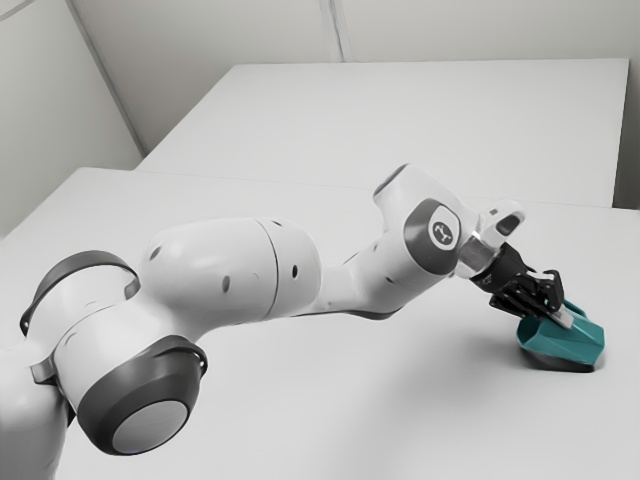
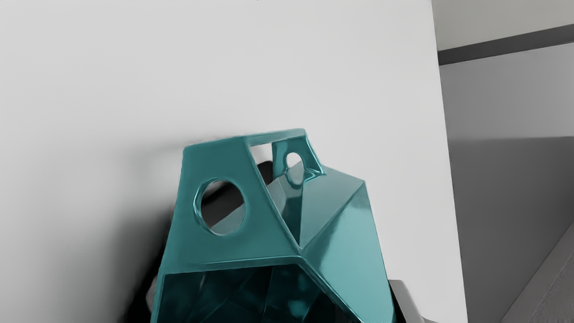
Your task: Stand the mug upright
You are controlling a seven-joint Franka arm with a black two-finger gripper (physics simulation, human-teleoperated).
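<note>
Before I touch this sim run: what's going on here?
The arm has its gripper down at a teal mug, which lies tipped on the table, mouth toward the arm. The task is to set it upright, and it isn't upright now. I can't tell whether it's gripped.

Mug (image 2: 345,224): glossy teal, metallic or plastic unclear. Tabletop (image 2: 89,67): smooth, matt.

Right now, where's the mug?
The mug is at the exterior view's right, tipped over, at the end of the gripper and low at the nearer table.
</note>
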